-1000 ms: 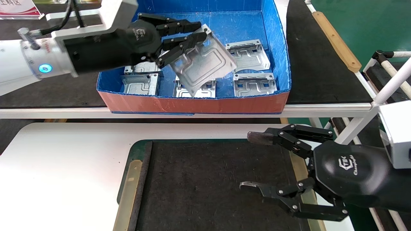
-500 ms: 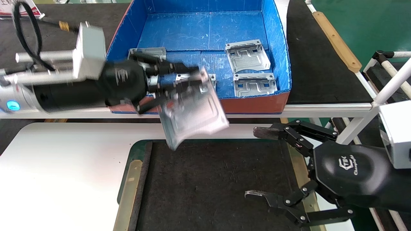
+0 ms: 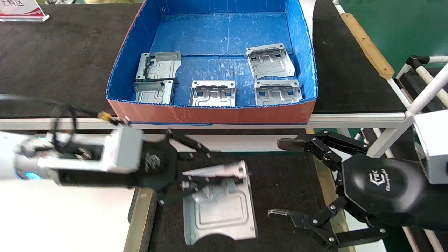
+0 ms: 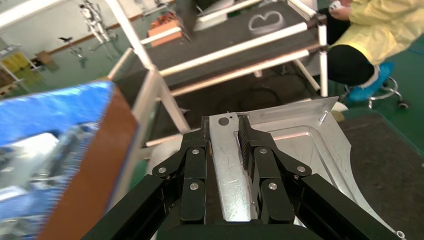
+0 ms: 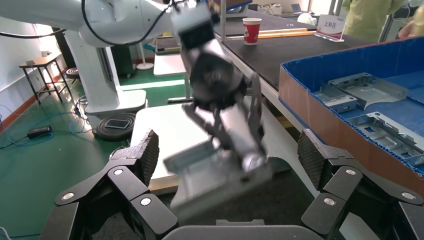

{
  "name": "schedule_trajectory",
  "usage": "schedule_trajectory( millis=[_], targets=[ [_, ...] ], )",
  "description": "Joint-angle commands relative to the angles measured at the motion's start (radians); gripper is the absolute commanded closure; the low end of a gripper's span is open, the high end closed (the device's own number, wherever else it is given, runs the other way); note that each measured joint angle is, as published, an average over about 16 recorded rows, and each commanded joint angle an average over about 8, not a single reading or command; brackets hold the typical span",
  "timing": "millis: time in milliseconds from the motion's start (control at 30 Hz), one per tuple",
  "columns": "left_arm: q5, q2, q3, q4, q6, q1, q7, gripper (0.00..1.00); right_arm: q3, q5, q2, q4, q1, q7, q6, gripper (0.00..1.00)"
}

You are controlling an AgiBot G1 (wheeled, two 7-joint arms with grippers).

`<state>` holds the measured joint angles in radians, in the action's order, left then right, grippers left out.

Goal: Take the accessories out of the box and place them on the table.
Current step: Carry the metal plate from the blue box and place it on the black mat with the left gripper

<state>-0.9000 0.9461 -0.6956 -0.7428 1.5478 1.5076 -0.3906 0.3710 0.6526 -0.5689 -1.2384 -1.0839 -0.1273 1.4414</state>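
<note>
The held bracket [image 3: 218, 206] hangs tilted just above the dark mat [image 3: 280, 182] of the white bench [image 3: 52, 210], its fingers [image 4: 247, 150] clenched on one bent-up flange by the left gripper [image 3: 196, 178]. Stiff, light sheet metal (likely slick, with sharp edges), it is best pinched at a flange. Five more brackets [image 3: 212, 93] lie in the box [image 3: 210, 113]. The right gripper [image 3: 280, 178] waits near the mat's right edge, fingers spread wide and empty

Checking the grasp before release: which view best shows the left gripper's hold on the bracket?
Left wrist view: left gripper shut on the bracket flange. Head and right wrist views are blurred.
</note>
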Motion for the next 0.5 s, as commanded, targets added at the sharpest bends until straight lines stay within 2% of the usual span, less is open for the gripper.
schedule_trajectory(
  millis=[33, 233, 500],
  targets=[
    [0.000, 0.003, -0.020, -0.018, -0.010, -0.020, -0.013, 1.00, 0.000, 0.000, 0.000, 0.000, 0.000, 0.000, 0.000, 0.00],
    [-0.046, 0.083, -0.041, 0.002, -0.109, -0.089, -0.109, 1.00, 0.000, 0.000, 0.000, 0.000, 0.000, 0.000, 0.000, 0.00],
    [-0.107, 0.241, -0.062, 0.100, -0.253, -0.159, -0.291, 1.00, 0.000, 0.000, 0.000, 0.000, 0.000, 0.000, 0.000, 0.00]
  ],
)
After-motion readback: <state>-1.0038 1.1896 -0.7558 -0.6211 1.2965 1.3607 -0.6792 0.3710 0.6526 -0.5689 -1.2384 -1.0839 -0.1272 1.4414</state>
